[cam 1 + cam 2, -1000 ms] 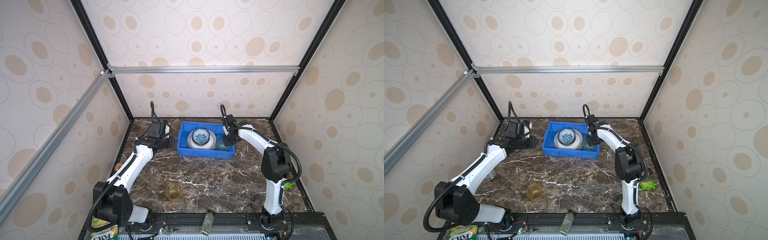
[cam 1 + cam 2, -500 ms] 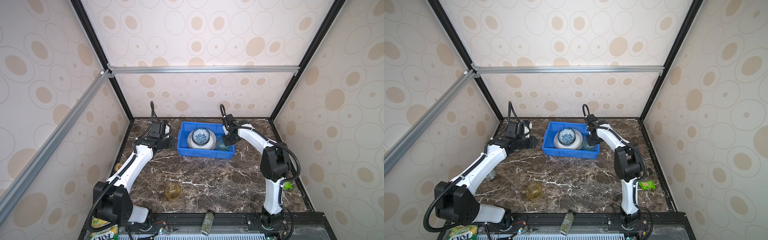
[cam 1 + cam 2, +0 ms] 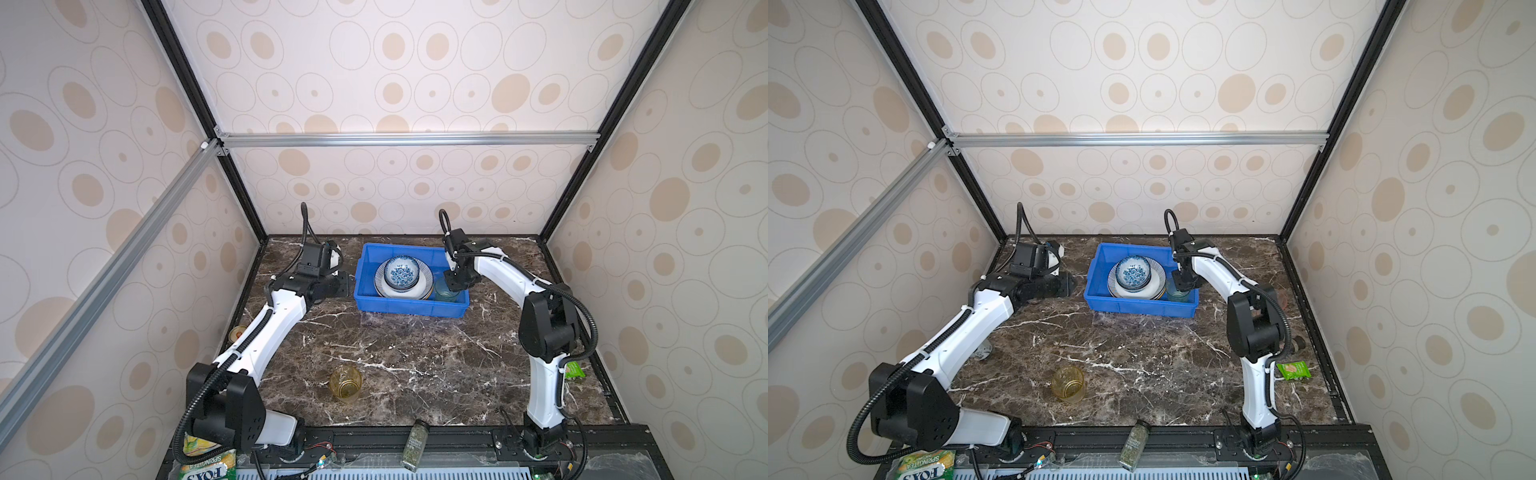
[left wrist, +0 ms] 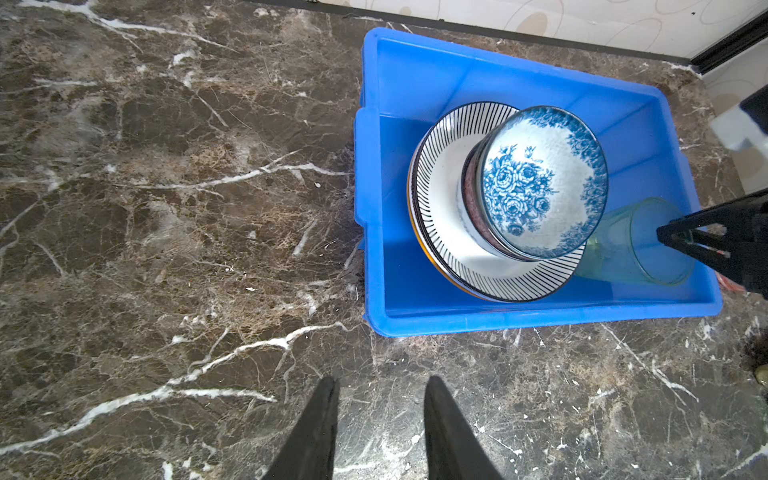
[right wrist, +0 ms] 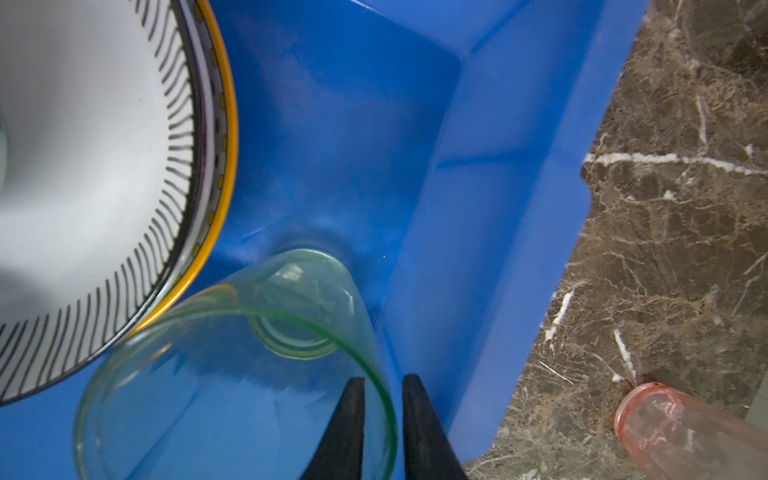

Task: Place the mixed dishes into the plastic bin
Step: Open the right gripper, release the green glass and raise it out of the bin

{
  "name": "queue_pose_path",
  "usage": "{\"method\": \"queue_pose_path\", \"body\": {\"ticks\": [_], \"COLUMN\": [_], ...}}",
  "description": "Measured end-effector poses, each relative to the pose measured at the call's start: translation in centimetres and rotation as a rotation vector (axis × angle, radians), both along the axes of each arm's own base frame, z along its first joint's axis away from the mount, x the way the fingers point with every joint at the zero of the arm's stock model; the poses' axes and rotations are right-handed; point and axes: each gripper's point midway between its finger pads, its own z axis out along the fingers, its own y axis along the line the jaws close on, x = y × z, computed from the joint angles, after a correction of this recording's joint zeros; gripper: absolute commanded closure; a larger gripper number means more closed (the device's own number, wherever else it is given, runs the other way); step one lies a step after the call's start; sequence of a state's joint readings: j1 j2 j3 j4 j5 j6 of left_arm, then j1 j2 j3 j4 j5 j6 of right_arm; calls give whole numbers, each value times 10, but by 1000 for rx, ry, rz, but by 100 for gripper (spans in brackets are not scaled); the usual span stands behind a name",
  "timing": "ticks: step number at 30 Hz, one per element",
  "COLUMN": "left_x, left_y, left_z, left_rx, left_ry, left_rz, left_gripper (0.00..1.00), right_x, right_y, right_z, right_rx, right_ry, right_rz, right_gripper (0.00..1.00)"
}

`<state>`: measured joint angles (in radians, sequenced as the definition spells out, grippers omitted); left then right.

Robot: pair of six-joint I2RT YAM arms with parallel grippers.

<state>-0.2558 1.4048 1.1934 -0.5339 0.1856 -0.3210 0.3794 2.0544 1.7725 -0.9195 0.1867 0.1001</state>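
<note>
The green tumbler (image 5: 232, 374) sits in the plastic bin (image 5: 478, 249), so the right gripper (image 5: 383, 378) stands parted astride its rim (left gripper (image 4: 380, 379) parted, empty).

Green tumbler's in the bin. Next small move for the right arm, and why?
Probably lift the right gripper straight up: its fingers stand parted astride the rim of the green tumbler, which sits in the blue bin beside the striped plate; pulling sideways might tip it.

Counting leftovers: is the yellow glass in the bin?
No, the yellow glass sits on the table, apart from the bin.
</note>
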Motion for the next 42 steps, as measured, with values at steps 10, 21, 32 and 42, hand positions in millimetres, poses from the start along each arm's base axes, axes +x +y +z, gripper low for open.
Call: {"method": "queue_pose_path", "body": {"ticks": [10, 21, 32, 42], "left_x": [0, 0, 0, -1], "left_y": [0, 0, 0, -1], "left_z": [0, 0, 0, 0], "left_rx": [0, 0, 0, -7], "left_ry": [0, -2, -2, 0], "left_rz": [0, 0, 0, -6], "left_gripper": [64, 64, 64, 64], "right_x": [2, 2, -8, -33], "right_y": [2, -1, -6, -11], "right_z": [4, 35, 81, 96], "right_rx": [13, 37, 83, 140], "right_ry": [-10, -77, -181, -217], "right_rz": [-6, -29, -52, -74], "right_gripper": [69, 64, 57, 56]}}
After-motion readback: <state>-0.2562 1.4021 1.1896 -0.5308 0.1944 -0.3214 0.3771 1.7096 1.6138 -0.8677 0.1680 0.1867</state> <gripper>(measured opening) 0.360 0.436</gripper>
